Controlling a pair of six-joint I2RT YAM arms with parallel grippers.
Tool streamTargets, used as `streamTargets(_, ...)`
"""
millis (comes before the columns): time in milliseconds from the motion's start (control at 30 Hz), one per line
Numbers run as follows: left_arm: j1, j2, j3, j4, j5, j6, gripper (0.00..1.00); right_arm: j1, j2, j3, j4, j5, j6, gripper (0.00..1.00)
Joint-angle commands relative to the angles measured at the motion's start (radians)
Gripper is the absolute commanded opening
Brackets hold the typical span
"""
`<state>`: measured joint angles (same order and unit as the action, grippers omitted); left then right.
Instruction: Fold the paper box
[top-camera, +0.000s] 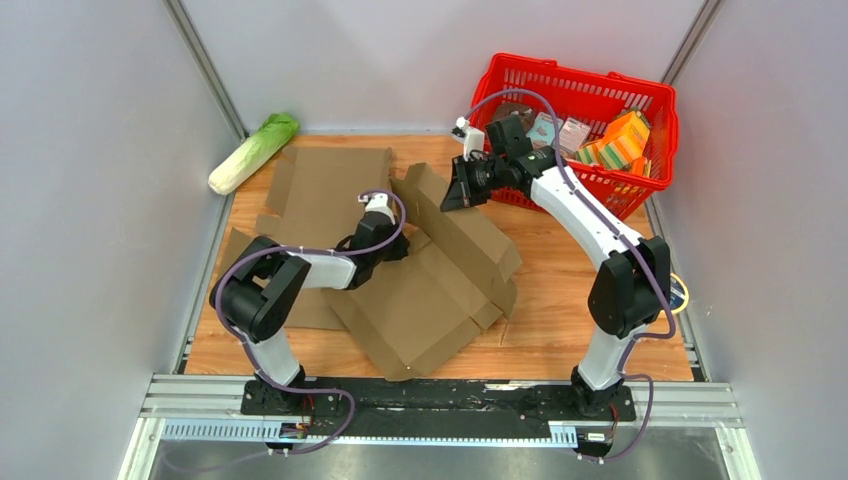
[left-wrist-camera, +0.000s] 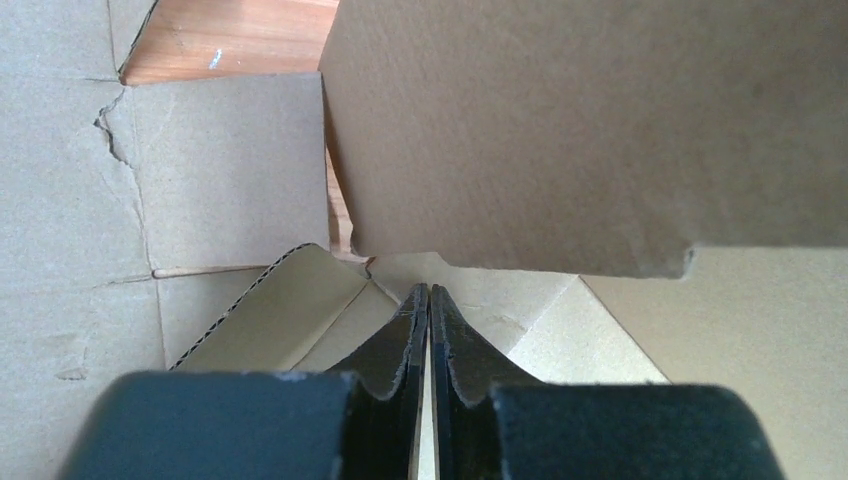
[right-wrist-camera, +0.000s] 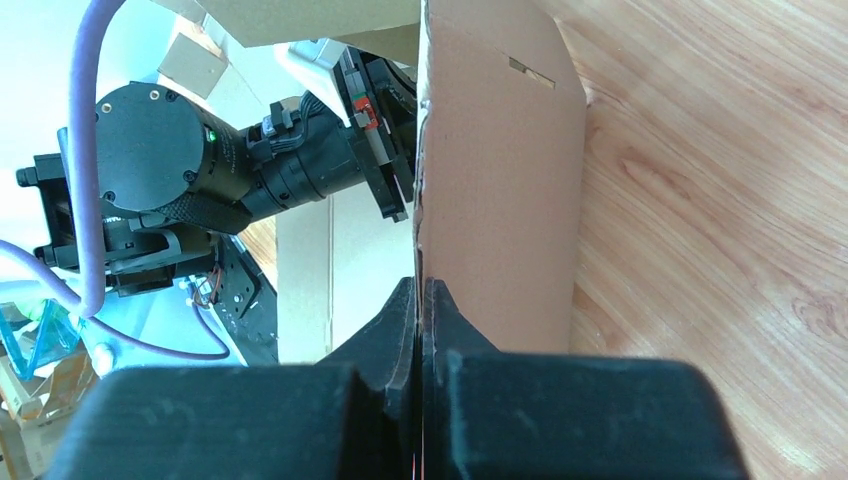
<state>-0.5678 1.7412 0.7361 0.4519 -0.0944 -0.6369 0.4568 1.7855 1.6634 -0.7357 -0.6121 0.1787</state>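
Paper box (top-camera: 420, 300) flap clenched in right pincer (right-wrist-camera: 421, 292); left pincer (left-wrist-camera: 429, 295) over it, shut and empty

No legible text anywhere

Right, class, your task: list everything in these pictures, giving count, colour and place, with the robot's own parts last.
cardboard box: one, brown, part-folded, table centre
flat cardboard: one sheet, brown, seemingly separate, behind-left of it
cabbage: one, green-white, far-left corner
basket: one, red, far-right corner
packets: several, mixed colours, inside the basket
table: one, wood
left tool: black, jaws together, low over the cardboard box
right tool: black, shut on the cardboard box, at a raised edge
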Motion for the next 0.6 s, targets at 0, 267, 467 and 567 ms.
streamTargets(0, -0.012, -0.075, -0.036, 0.016, 0.015, 0.055, 0.12, 0.008, -0.047, -0.001, 0.062, 0.03, -0.033, 0.0)
streamTargets(267, -0.01, -0.547, -0.046, -0.281, 0.065, 0.209, 0.24, 0.017, -0.06, 0.024, 0.035, 0.15, -0.218, 0.0)
streamTargets(467, -0.003, -0.776, 0.023, -0.543, 0.191, 0.24, 0.29, 0.042, -0.026, 0.084, 0.004, 0.146, -0.387, 0.01)
streamTargets(567, 0.008, -0.784, 0.176, -0.692, 0.182, 0.281, 0.35, 0.049, -0.002, 0.131, -0.031, 0.172, -0.452, 0.01)
